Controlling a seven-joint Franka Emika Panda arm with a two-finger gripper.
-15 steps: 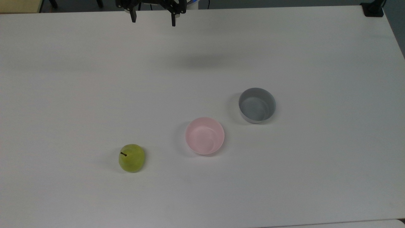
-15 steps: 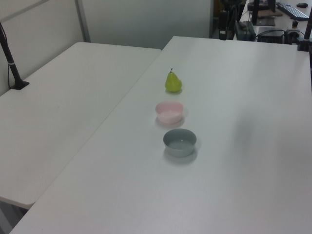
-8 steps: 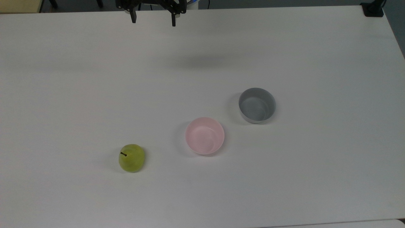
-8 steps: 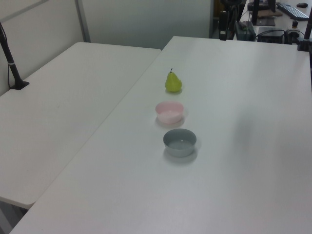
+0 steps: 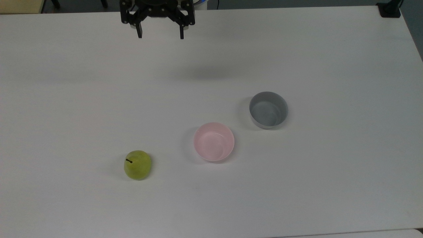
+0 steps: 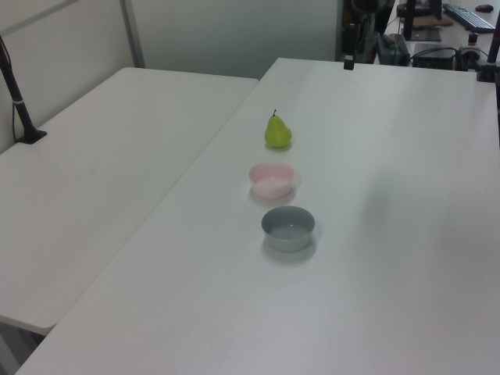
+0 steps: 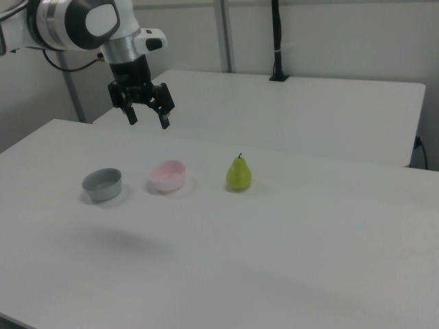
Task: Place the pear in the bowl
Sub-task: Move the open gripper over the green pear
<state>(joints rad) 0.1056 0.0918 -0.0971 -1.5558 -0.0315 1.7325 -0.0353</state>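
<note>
top view: the gripper (image 5: 160, 35) has dropped further into frame than it was half a second back, more of its black body now showing at the far table edge, its two fingers spread wide with nothing between them. the pear (image 5: 137, 165), the pink bowl (image 5: 213, 141) and the grey bowl (image 5: 268, 109) have not shifted. taking the pink bowl as the mark, the pear stands well apart on the top view's left and slightly nearer the camera, the grey bowl near on the top view's right and further back, the gripper far beyond it. i judge the arm has only just begun its approach; the pick is not yet started.

left view: the three things lie in a row, pear beyond the pink bowl (image 6: 272, 180), grey bowl (image 6: 288, 227) on the near side of it. the pear (image 6: 277, 131) stands upright, stem up. the gripper (image 6: 346, 62) is still in sight at the far edge.

right view: the gripper (image 7: 146, 119) hangs high up on the near side of the pink bowl (image 7: 168, 175), jaws apart, empty. the pear (image 7: 239, 174) sits near the bowl on the right view's right, the grey bowl (image 7: 102, 184) on the other side.

the white table (image 7: 274, 247) is matt and bare; a second white table (image 7: 302, 110) adjoins it, with pale partition walls and a black pole (image 7: 276, 41) behind.
</note>
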